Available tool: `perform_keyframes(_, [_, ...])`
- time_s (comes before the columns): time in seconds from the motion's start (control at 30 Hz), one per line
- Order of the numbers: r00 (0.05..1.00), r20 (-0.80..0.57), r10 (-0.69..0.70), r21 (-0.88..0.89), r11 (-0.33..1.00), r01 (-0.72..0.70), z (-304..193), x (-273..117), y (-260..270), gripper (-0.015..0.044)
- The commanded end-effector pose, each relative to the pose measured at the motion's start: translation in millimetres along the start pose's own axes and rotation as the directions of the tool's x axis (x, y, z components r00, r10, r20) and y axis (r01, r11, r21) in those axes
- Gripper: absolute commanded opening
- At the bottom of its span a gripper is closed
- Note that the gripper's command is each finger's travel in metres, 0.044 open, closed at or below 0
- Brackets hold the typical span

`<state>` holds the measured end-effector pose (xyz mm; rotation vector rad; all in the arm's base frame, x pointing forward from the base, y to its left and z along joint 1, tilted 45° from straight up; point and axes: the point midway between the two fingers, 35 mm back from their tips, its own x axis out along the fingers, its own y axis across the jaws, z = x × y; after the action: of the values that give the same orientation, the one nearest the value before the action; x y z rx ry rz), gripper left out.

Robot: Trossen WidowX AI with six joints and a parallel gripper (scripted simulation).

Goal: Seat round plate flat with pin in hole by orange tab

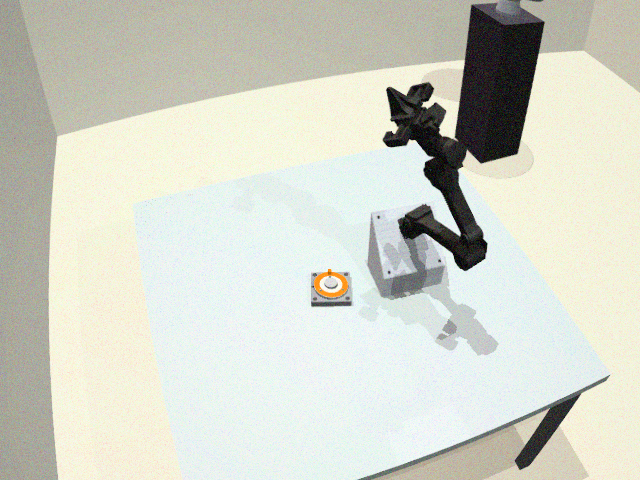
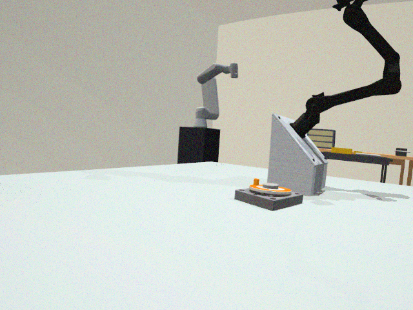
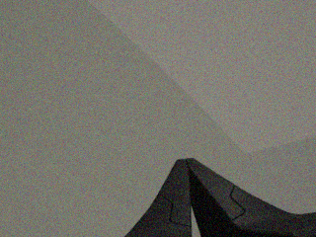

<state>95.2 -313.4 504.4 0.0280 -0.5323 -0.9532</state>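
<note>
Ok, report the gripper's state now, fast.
Gripper: shut, fingertips together, holding nothing, raised far from the round plate.

Landmark: wedge mount (image 1: 405, 253), on table (image 1: 258, 387), right of table centre in top view.
Base (image 1: 331, 289) on table just left of mount, apart from it.
Plate (image 1: 331, 285) on base, around post (image 1: 331, 283); tab (image 1: 329, 270) at plate's far edge.
Arm (image 1: 454, 206) rises from mount's sloped face, reaches up and back.
Gripper (image 1: 395, 100) high behind mount, past table's far edge, well apart from plate.
Pedestal (image 1: 496, 82) on floor behind mount, right of gripper.
</note>
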Motion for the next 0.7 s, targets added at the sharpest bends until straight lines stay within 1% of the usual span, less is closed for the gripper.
perform_keyframes(0.0, [0.978,-0.207,0.028,0.021,0.999,-0.024,-76,12,-2,0.0000])
perform_keyframes(0.03, [0.974,-0.226,0.033,0.024,0.999,-0.028,-83,13,-2,0.0000])
perform_keyframes(0.1, [0.938,-0.340,0.065,0.040,0.998,-0.055,-127,17,2,0.0000])
perform_keyframes(0.27, [0.826,-0.545,0.142,0.079,0.990,-0.119,-212,11,18,0.0000])
perform_keyframes(0.3, [0.815,-0.560,0.149,0.083,0.989,-0.124,-218,10,20,0.0000])
perform_keyframes(0.37, [0.734,-0.651,0.194,0.113,0.981,-0.159,-260,0,32,0.0000])
perform_keyframes(0.43, [0.663,-0.713,0.229,0.139,0.973,-0.187,-291,-11,42,0.0000])
perform_keyframes(0.53, [0.538,-0.795,0.282,0.184,0.956,-0.229,-336,-34,60,0.0000])
perform_keyframes(0.57, [0.522,-0.803,0.288,0.189,0.954,-0.234,-341,-37,62,0.0000])
perform_keyframes(0.67, [0.352,-0.871,0.343,0.250,0.926,-0.285,-389,-72,83,0.0000])
